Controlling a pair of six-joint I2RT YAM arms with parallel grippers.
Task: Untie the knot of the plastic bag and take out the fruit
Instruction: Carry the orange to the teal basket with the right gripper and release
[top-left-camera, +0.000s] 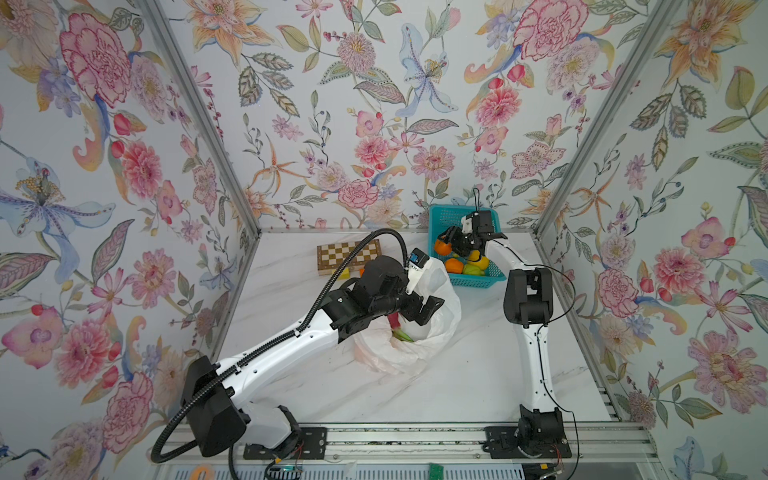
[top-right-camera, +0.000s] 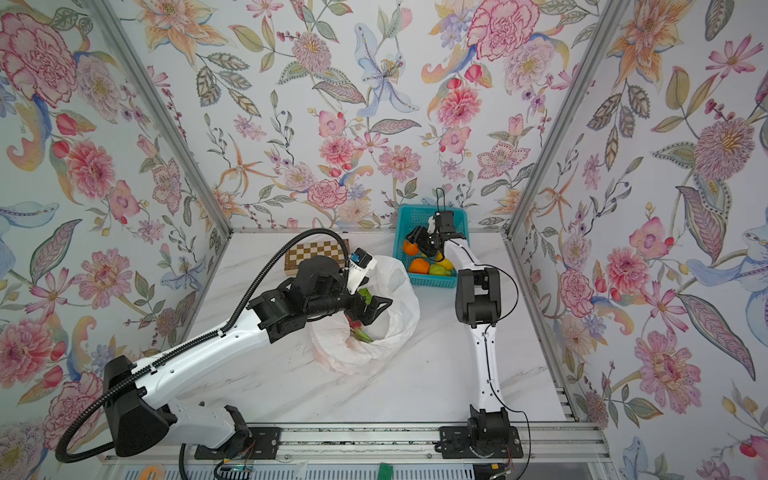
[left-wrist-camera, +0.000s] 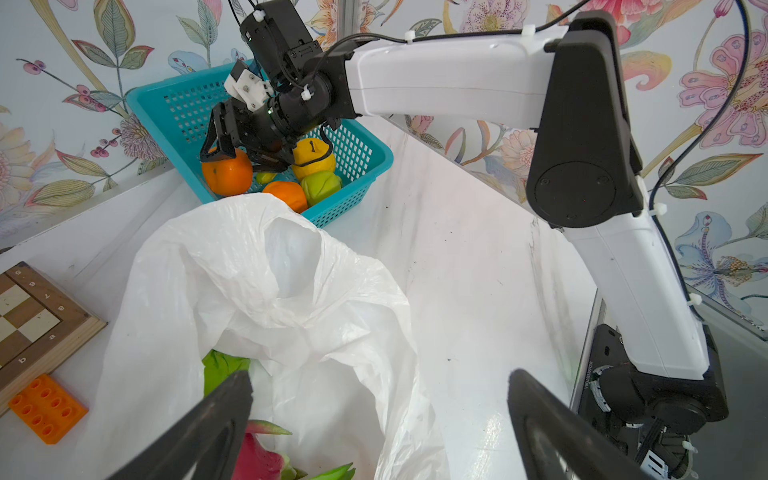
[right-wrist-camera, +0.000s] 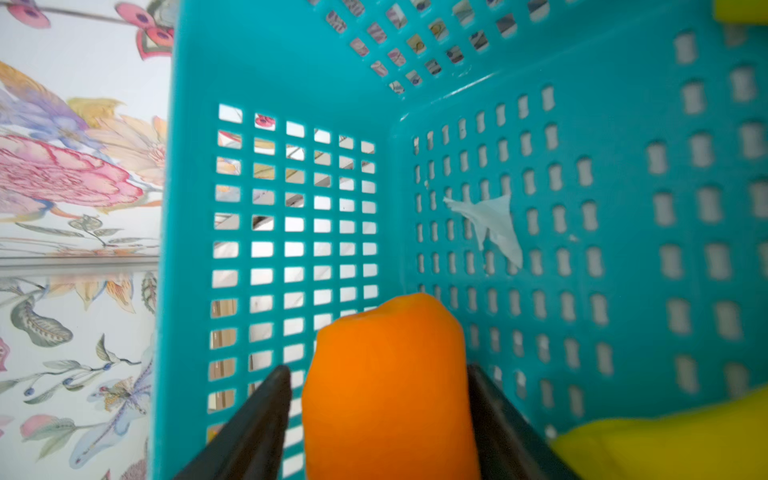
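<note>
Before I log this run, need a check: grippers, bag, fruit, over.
Left gripper open over plastic bag. Right gripper around orange in teal basket, grip unclear. Bag untied, dragon fruit inside. Nothing blocking.

The left arm (top-left-camera: 291, 345) hides most of the dragon fruit (top-left-camera: 394, 323) and part of the chessboard (top-left-camera: 345, 253). The picture's edge cuts off the orange (right-wrist-camera: 386, 415); whether the right pincer (right-wrist-camera: 378, 370) grips it is unclear.
</note>
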